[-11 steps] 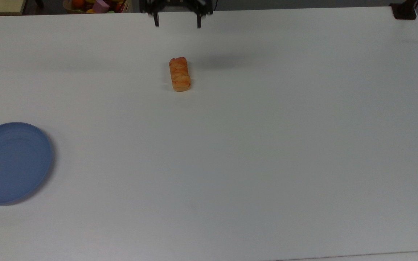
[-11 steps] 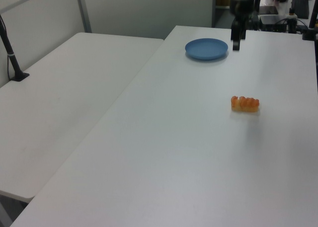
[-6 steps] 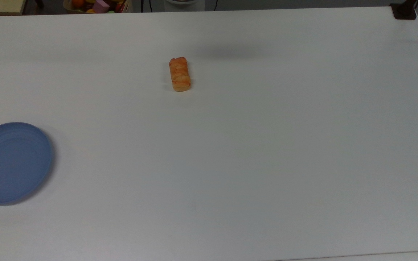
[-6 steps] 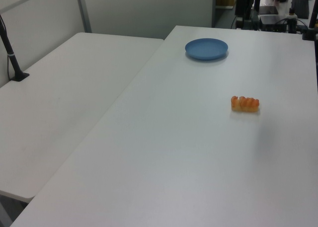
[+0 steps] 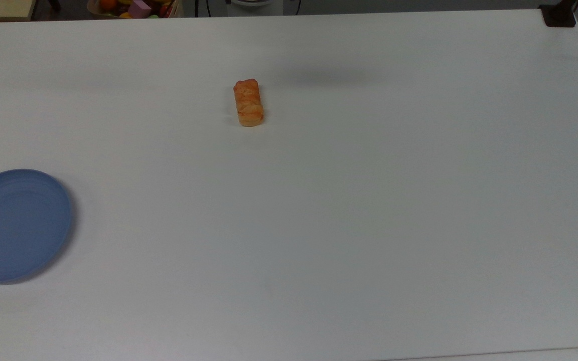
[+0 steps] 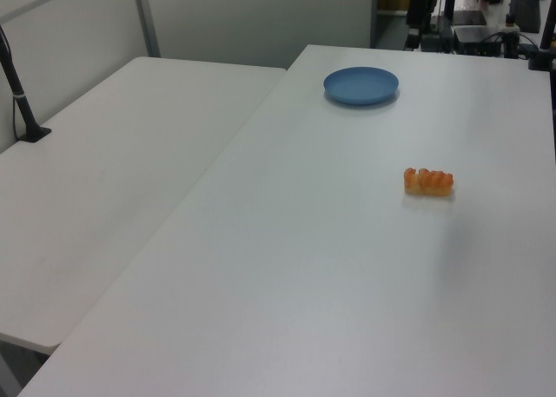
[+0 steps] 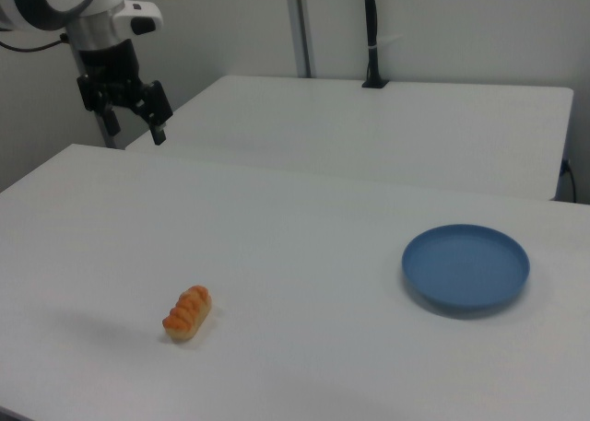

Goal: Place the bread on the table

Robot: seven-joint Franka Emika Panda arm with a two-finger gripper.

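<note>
One gripper (image 7: 135, 124) hangs in the air at the right view's upper left, high above the table (image 7: 304, 255), its two fingers (image 7: 158, 132) spread well apart with nothing between them. It sits at the end of a white and black arm (image 7: 88, 11) that enters from the right view's top left corner.

One bread (image 7: 188, 312) lies flat on the bare table, well apart from the gripper and lower in the right view. In the top view the bread (image 5: 248, 103) lies lengthwise up and down, a little left of centre in the upper part of the table (image 5: 349, 210). In the left view the bread (image 6: 428, 181) rests toward the right edge of the table (image 6: 304, 284).

One blue plate (image 7: 466, 266) sits on the same table, well apart from the bread, with nothing on it; it is at the top view's left edge (image 5: 15, 224) and near the far end in the left view (image 6: 360, 85).

One second white table (image 6: 104, 180) stands just beside the first.
</note>
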